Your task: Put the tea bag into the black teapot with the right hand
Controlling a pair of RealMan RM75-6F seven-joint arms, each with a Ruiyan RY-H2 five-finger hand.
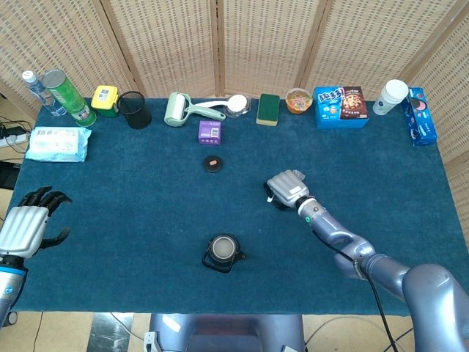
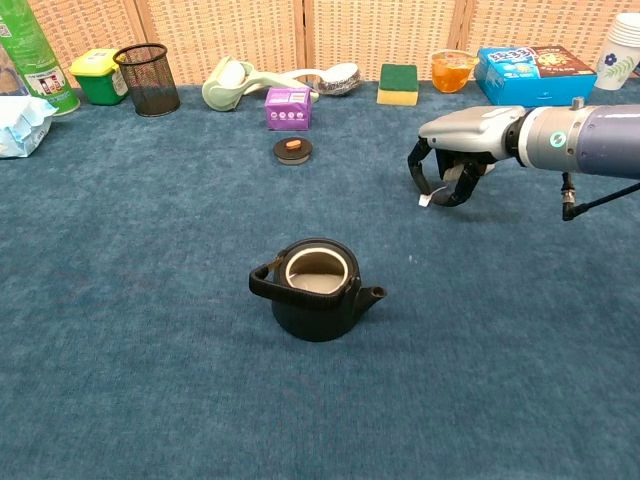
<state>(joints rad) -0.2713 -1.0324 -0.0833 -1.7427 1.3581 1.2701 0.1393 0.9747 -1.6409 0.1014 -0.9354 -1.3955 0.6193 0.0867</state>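
Two hands were in view. The right hand [image 2: 452, 168] was low over the blue worktop [image 2: 150, 300], fingers curled down around the tea bag [image 2: 481, 166], at about two o'clock from the black teapot [image 2: 315, 289]. It was hard to tell if it truly held the bag. A small white tag [image 2: 424, 200] lay on the cloth by the fingertips. The left hand [image 1: 28, 221] rested with fingers spread, holding nothing.

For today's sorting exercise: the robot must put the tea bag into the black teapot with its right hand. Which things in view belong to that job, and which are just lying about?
Belong to the job:
right hand
tea bag, its tag showing under the curled fingers
black teapot, lid off

Lying about:
teapot lid
purple box
mesh pen cup
green sponge
blue biscuit box
left hand
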